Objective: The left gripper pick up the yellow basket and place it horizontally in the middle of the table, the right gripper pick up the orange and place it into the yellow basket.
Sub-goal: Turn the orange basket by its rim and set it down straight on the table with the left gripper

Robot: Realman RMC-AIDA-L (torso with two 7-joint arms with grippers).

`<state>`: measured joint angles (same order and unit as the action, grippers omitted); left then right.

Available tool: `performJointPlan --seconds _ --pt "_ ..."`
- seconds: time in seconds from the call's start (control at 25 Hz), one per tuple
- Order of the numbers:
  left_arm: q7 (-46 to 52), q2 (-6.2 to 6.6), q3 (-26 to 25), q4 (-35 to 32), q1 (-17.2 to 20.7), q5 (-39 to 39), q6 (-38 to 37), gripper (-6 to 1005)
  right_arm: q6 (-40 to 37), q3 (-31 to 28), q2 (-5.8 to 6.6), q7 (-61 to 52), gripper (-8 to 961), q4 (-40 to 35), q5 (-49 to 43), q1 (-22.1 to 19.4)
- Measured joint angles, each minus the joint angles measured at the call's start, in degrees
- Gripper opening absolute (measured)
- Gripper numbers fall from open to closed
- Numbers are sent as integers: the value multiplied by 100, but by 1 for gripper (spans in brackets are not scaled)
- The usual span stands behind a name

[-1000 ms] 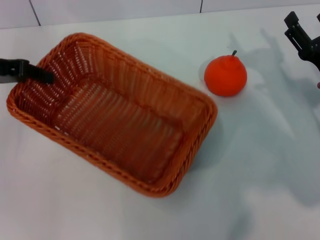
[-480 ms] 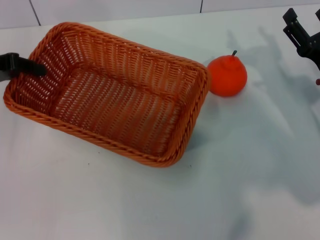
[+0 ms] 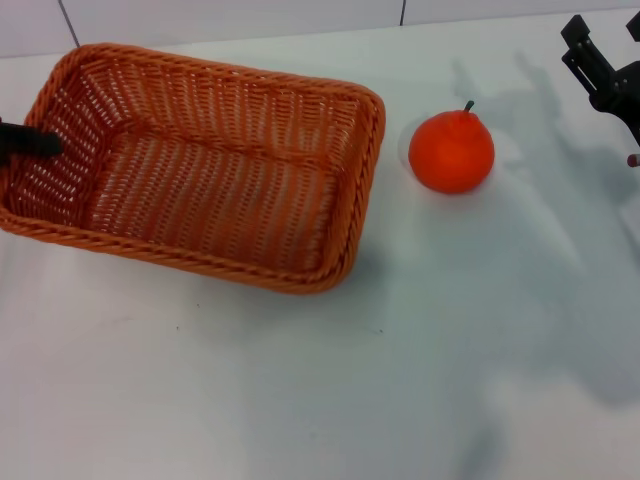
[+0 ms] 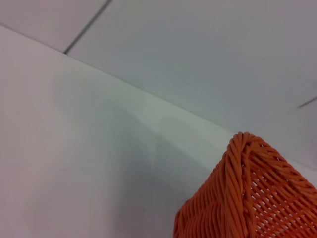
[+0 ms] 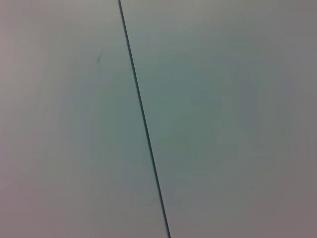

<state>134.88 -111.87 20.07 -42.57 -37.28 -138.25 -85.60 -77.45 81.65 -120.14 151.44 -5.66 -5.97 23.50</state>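
Observation:
The basket [image 3: 205, 190], orange-brown woven wicker, is held nearly horizontal just above the left half of the white table [image 3: 400, 380]. My left gripper [image 3: 30, 143] is at the basket's left short wall, one dark finger showing inside the rim, shut on that wall. The left wrist view shows only a braided corner of the basket [image 4: 247, 198] over the table. The orange [image 3: 452, 150], with a short dark stem, sits on the table just right of the basket, not touching it. My right gripper [image 3: 606, 40] hovers open at the far right, beyond the orange, holding nothing.
A pale wall with dark seams [image 3: 403, 12] runs along the table's back edge. The right wrist view shows only a pale surface crossed by one dark seam [image 5: 143, 119]. Bare tabletop lies in front of the basket and the orange.
The basket has swung from a diagonal to nearly horizontal and shifted left and back with my left gripper. The orange has stayed put, and the right gripper has barely moved.

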Motion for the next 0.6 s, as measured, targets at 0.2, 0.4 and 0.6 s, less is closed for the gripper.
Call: performJointPlan --seconds 0.2,0.4,0.6 --pt "12 -62 -97 1 114 55 122 167 11 0 8 0 930 0 0 12" --pt "58 -228 -110 -85 199 59 311 168 11 0 8 0 930 0 0 -2" --pt "58 -379 -114 -244 266 65 489 168 11 0 8 0 930 8 0 -21"
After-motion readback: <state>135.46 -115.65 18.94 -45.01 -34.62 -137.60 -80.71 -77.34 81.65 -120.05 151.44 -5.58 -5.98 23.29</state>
